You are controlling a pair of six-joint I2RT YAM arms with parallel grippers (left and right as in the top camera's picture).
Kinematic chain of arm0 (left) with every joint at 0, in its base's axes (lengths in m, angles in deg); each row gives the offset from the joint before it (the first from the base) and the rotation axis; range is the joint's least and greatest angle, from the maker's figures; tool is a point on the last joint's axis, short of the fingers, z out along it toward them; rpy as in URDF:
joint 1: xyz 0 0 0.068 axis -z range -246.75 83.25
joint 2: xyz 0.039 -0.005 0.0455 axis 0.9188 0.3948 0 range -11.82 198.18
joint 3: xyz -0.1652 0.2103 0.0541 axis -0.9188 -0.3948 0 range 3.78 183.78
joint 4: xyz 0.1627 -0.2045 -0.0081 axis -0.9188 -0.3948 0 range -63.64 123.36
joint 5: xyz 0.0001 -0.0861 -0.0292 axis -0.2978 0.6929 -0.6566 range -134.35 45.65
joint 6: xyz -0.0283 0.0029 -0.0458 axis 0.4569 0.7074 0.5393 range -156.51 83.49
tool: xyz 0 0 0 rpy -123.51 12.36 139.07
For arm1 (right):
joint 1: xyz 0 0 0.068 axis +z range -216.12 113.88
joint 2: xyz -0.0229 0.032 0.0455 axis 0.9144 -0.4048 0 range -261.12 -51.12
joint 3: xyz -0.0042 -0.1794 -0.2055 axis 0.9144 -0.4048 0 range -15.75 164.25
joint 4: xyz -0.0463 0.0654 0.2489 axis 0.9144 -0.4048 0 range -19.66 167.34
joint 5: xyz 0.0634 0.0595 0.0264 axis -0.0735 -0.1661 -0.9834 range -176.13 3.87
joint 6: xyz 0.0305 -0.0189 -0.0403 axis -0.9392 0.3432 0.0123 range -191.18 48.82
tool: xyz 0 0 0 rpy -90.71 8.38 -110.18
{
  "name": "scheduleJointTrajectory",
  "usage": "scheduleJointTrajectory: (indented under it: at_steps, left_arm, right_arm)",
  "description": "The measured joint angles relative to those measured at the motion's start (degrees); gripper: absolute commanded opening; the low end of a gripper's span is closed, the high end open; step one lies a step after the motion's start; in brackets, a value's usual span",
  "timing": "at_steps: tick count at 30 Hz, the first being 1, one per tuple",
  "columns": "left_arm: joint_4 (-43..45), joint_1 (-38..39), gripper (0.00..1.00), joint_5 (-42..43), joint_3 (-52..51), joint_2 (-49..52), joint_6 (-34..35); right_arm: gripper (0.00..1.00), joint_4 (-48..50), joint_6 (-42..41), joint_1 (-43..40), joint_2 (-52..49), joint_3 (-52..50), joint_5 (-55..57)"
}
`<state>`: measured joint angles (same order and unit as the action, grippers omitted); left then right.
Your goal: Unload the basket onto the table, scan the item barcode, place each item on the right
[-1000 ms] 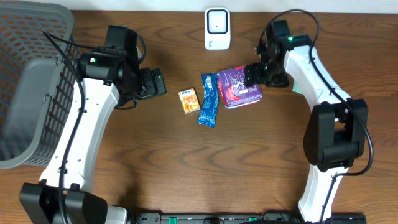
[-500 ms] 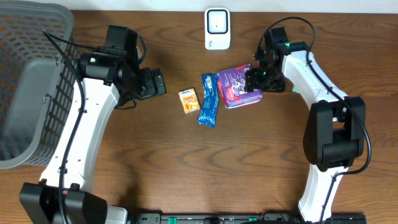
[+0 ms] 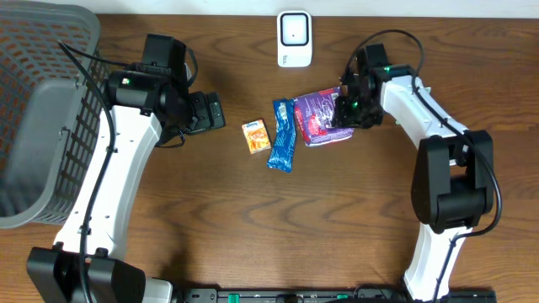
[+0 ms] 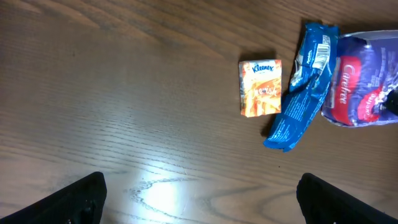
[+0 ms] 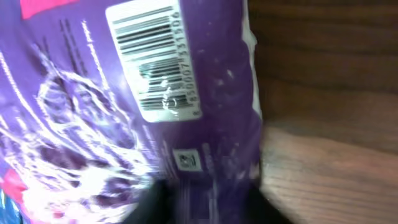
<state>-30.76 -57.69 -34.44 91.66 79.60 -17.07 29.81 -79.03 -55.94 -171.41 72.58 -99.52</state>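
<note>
Your right gripper (image 3: 344, 114) on purple pack (image 3: 316, 119) edge, can't tell if clamped, barcode (image 5: 155, 62) facing wrist camera, left gripper (image 3: 217, 111) wide open

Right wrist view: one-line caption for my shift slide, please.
Purple pack fills the frame, white barcode label facing the camera, wooden table at right.

Rt wrist: purple pack (image 5: 155, 124) blurred, cropped; dark smear perhaps fingers (image 5: 186, 202).

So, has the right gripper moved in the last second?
Yes. The right gripper moved down onto the purple Carefree pack.
</note>
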Motion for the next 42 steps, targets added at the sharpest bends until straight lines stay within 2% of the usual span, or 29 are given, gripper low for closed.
scheduleJointTrajectory:
  at_steps: [12, 21, 24, 29, 30, 34, 36, 38, 42]
  left_arm:
    - [0.0, 0.0, 0.98, 0.0, 0.0, 0.0, 0.0]
    - [0.0, 0.0, 0.98, 0.0, 0.0, 0.0, 0.0]
    - [0.0, 0.0, 0.98, 0.0, 0.0, 0.0, 0.0]
    - [0.0, 0.0, 0.98, 0.0, 0.0, 0.0, 0.0]
    - [0.0, 0.0, 0.98, 0.0, 0.0, 0.0, 0.0]
    - [0.0, 0.0, 0.98, 0.0, 0.0, 0.0, 0.0]
    - [0.0, 0.0, 0.98, 0.0, 0.0, 0.0, 0.0]
    - [0.0, 0.0, 0.98, 0.0, 0.0, 0.0, 0.0]
    - [0.0, 0.0, 0.98, 0.0, 0.0, 0.0, 0.0]
  right_arm:
    - [0.01, 0.3, -7.6, -1.4, 0.8, -0.2, 2.3]
    - [0.02, -1.5, -9.2, -8.2, 1.5, 0.9, 11.0]
    - [0.2, -1.1, -9.4, -9.0, 1.6, 1.0, 12.3]
    - [0.61, -1.3, -8.0, -9.3, 1.6, 1.1, 13.6]
    - [0.66, -1.7, -7.5, -9.4, 1.6, 1.4, 13.8]
    - [0.68, -4.4, -6.6, -9.5, 1.8, 3.9, 14.0]
    - [0.75, -5.6, -6.5, -9.4, 2.5, 5.0, 13.3]
    - [0.87, -7.1, -6.2, -9.4, 3.9, 6.4, 11.8]
    - [0.89, -7.9, -5.9, -9.0, 8.1, 7.7, 4.8]
